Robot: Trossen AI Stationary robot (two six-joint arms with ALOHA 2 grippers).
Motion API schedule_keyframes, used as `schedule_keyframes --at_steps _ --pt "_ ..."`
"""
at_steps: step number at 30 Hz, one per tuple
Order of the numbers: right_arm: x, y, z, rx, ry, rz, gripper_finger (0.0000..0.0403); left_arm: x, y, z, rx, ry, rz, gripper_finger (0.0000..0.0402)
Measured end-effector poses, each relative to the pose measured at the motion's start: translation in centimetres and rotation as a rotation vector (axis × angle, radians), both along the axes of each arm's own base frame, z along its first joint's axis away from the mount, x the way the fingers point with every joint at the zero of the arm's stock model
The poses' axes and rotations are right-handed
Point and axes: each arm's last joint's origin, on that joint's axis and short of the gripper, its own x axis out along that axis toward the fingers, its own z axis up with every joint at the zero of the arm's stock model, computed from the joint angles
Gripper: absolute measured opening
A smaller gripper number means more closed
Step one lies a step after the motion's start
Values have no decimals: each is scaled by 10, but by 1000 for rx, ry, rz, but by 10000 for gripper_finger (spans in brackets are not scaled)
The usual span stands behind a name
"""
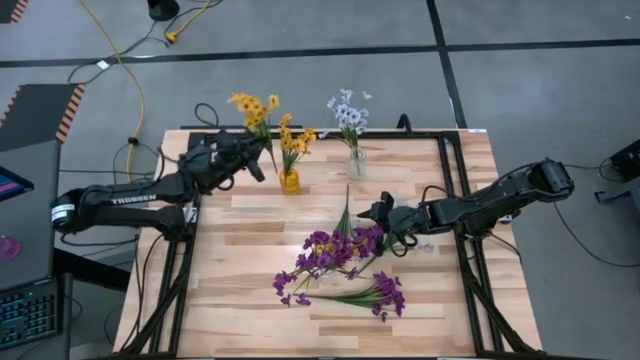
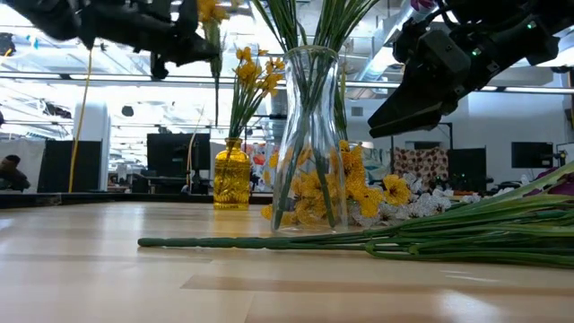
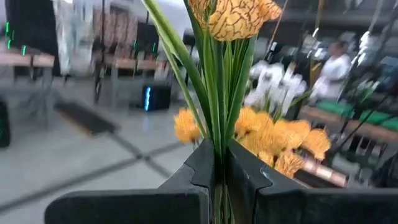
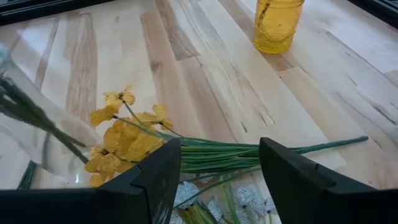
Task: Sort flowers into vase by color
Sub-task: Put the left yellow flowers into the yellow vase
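My left gripper [image 1: 262, 165] is shut on a yellow flower sprig [image 1: 255, 105], held in the air beside the yellow vase [image 1: 289, 182]. That vase has yellow flowers standing in it. A clear vase [image 1: 356, 162] at the back holds white-blue flowers. A second clear vase [image 2: 309, 144] stands mid-table with purple flowers [image 1: 340, 250] in it. My right gripper [image 4: 217, 168] is open above a yellow sprig [image 4: 124, 140] lying flat on the table, and touches nothing. Another purple sprig [image 1: 375, 295] lies near the front edge. My left gripper pinches the green stems [image 3: 217, 134] of the yellow sprig between its two fingers, below the blossoms [image 3: 239, 18]. The fingers reach in about level and lie across the stems. The sprig stands upright, lifted clear, with its stem end [image 2: 216, 90] hanging below the fingers.
White blossoms [image 2: 430, 202] lie on the table behind the middle vase, next to the yellow sprig. Black frame rails [image 1: 460, 200] run along the table's left and right sides. Bare wood lies at the near left [image 1: 220, 280].
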Motion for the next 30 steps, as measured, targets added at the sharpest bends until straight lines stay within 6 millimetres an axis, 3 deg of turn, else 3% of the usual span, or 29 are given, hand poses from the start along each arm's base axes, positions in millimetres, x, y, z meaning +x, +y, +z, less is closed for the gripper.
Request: schedule_keyframes --at_steps 9,30 --pt "1 -9 0 1 -1 -39 244 -24 1 -19 106 -79 -129 12" --pt "2 -15 0 21 -5 -74 244 2 13 -33 193 -108 -258 12"
